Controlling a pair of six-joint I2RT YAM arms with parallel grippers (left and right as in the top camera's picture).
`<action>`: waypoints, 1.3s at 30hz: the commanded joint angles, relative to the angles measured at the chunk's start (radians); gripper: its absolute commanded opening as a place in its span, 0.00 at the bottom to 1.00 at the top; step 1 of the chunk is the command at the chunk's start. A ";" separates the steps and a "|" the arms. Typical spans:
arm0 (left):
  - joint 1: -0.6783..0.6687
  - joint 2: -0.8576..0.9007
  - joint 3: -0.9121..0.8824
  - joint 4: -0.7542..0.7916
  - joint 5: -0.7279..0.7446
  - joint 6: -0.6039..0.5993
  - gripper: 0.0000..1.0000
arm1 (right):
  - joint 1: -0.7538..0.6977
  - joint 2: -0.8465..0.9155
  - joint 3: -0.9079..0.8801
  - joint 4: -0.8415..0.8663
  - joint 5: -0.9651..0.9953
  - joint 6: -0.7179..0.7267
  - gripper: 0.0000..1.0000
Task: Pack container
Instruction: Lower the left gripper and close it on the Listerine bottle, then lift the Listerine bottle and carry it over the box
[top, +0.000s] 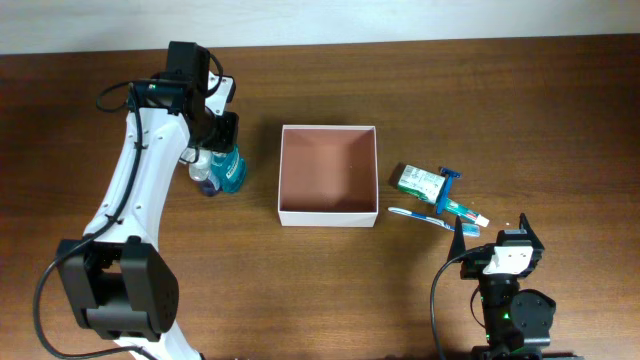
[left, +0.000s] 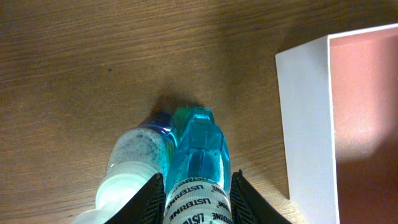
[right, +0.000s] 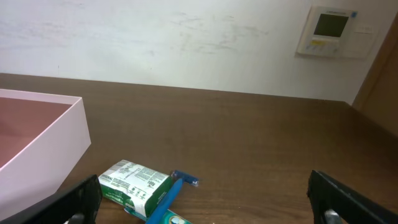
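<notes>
Where the overhead looks down, square thin-walled white container (top: 328, 213), reddish-brown inside, mid wood-grain surface (top: 500, 100), left end effector (top: 222, 140) to its left, left wrist view, it clamps a glossy faceted teal mouthwash bottle (left: 199, 155), right wrist view, right end effector (right: 203, 190) spread wide, printed green carton (right: 134, 180) ahead.

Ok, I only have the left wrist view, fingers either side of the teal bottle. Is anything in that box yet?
Observer: No, the container is bare inside; the teal bottle would be first in.
Operator: Where's the right gripper?
Observer: The right gripper is open, holding nothing, raised at the table's front right.
Operator: Anything near it?
Observer: A green-and-white box and a toothbrush lie between it and the container.
</notes>
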 joint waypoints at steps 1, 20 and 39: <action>0.000 0.009 0.016 -0.022 -0.014 0.002 0.34 | -0.007 -0.006 -0.005 -0.008 -0.002 0.001 0.99; 0.000 0.009 0.016 -0.034 -0.012 0.002 0.25 | -0.007 -0.006 -0.005 -0.008 -0.002 0.001 0.99; -0.033 -0.051 0.239 -0.098 -0.010 0.002 0.17 | -0.007 -0.006 -0.005 -0.008 -0.002 0.001 0.98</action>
